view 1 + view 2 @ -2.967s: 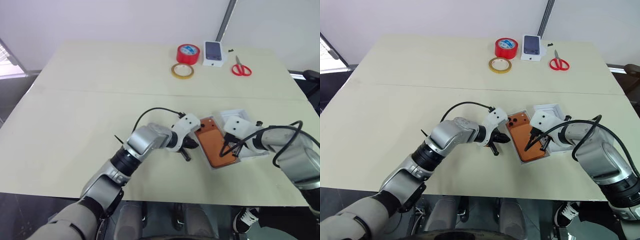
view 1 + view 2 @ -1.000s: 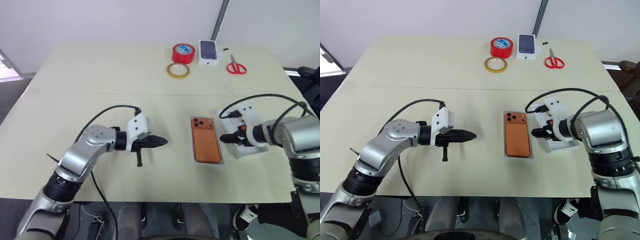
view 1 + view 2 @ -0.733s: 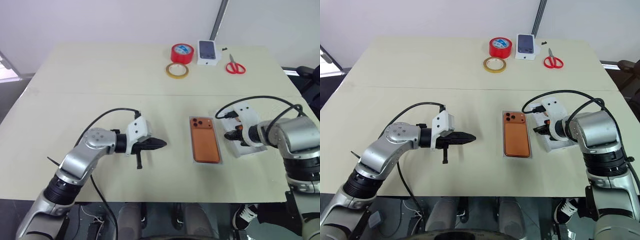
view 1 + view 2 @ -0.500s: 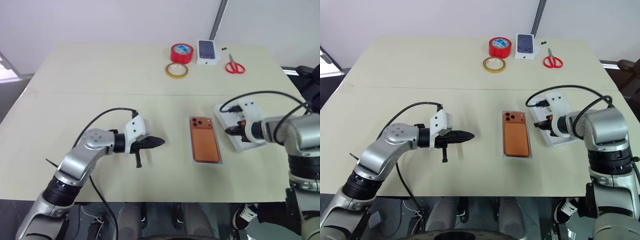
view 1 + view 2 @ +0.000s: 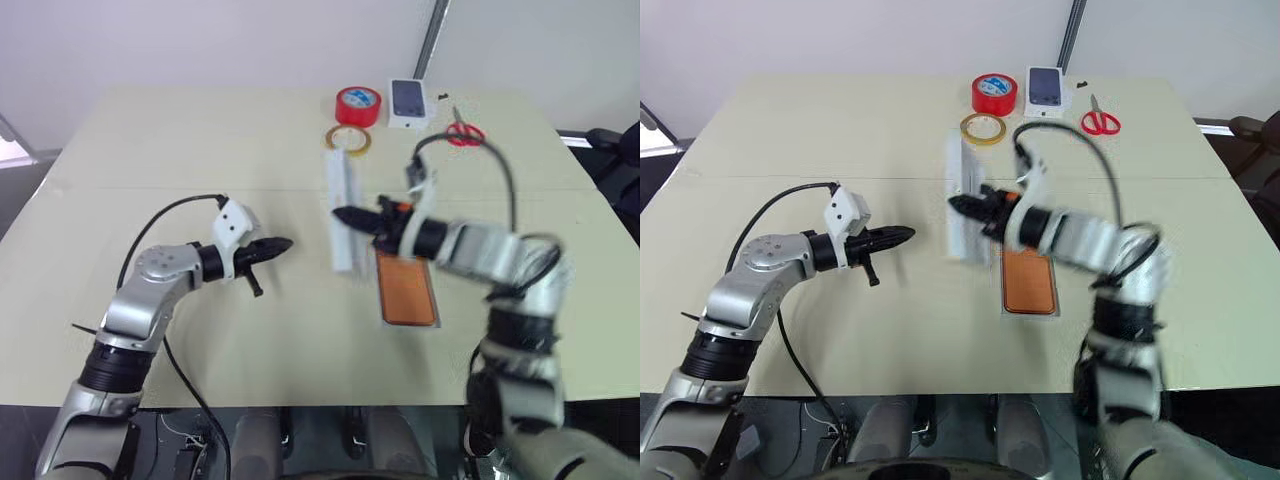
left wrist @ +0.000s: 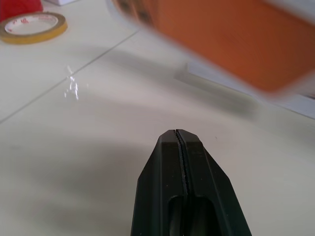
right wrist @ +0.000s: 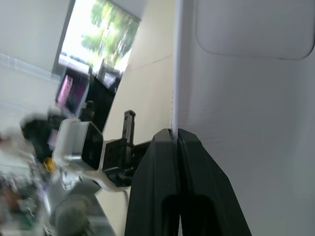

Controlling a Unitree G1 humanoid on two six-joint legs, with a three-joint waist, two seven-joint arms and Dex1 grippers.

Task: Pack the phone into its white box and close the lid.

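Note:
The orange phone (image 5: 405, 290) lies back up in the shallow white box (image 5: 1055, 305) at the table's middle right. The phone picture on the lid appears blurred in the left wrist view (image 6: 221, 34). My right gripper (image 5: 340, 214) is shut on the edge of the thin white cardboard lid (image 5: 343, 215) and holds it on edge above the table, left of the phone. That piece shows a moulded rounded recess (image 7: 253, 34). My right arm covers the table just right of the phone. My left gripper (image 5: 285, 243) is shut and empty, pointing at the white piece from a short way off.
At the far edge sit a red tape roll (image 5: 358, 105), a yellow tape ring (image 5: 347, 140), a small white box with a phone picture (image 5: 407, 102) and red scissors (image 5: 462, 133). A seam crosses the beige table (image 5: 150, 150).
My right gripper shut on the white piece beside the phone, lifted it and swung it left across the phone, rolling the wrist. My left gripper shifted slightly left and away.

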